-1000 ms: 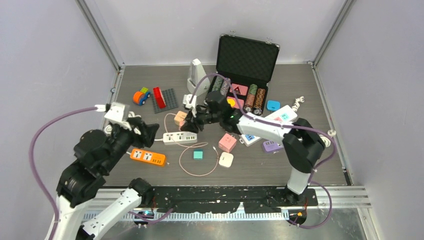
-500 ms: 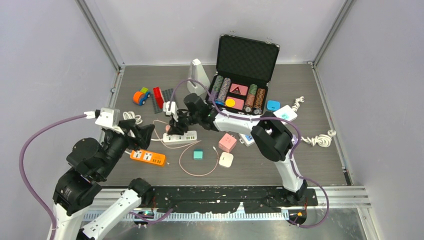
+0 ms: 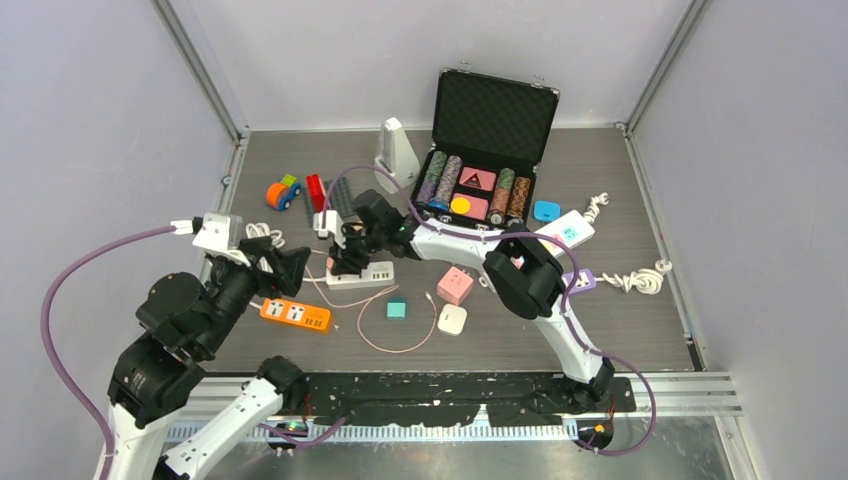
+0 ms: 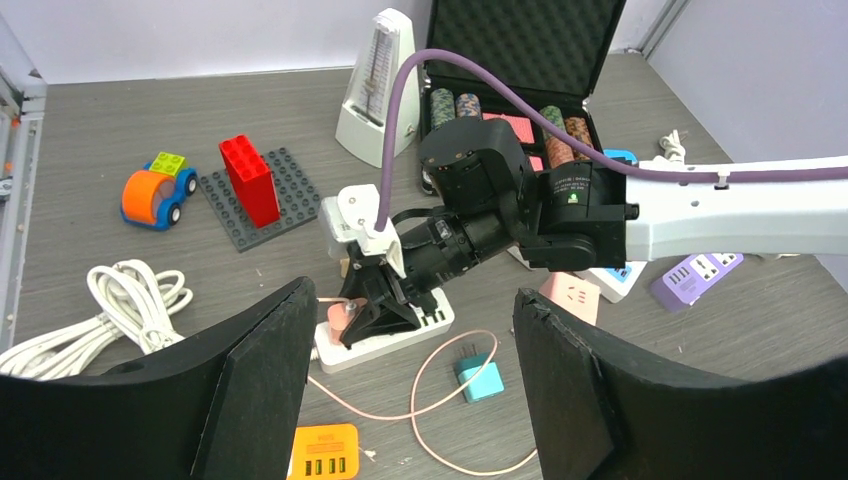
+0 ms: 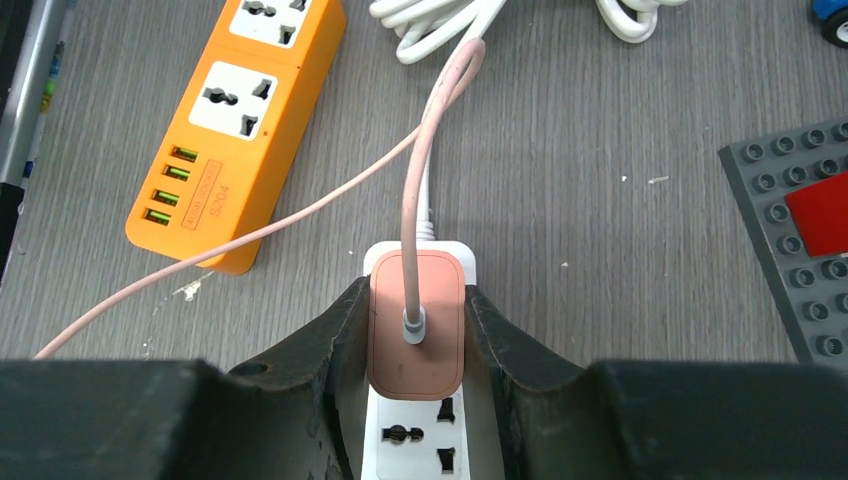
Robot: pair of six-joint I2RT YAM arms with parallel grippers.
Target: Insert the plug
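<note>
A salmon-pink plug (image 5: 415,360) with a thin pink cable (image 5: 425,190) rising from its back is pinched between the black fingers of my right gripper (image 5: 415,292), which is shut on it. The plug sits against the top face of the white power strip (image 5: 415,440), at the end where the strip's cord leaves. Its prongs are hidden. One free socket shows just below it. In the left wrist view the plug (image 4: 340,315) and strip (image 4: 410,335) lie ahead of my left gripper (image 4: 415,390), which is open, holds nothing and hovers above the table.
An orange power strip (image 3: 295,314) lies near the left gripper. A teal adapter (image 3: 396,309), pink adapter (image 3: 455,285) and white adapter (image 3: 452,319) lie by the pink cable loop. A chip case (image 3: 490,130), metronome (image 3: 395,150), toy car (image 3: 283,192) and brick plate (image 3: 335,195) stand behind.
My right arm has moved a little left and down, carrying the plug from above the white strip to its left end. The left gripper has opened slightly wider.
</note>
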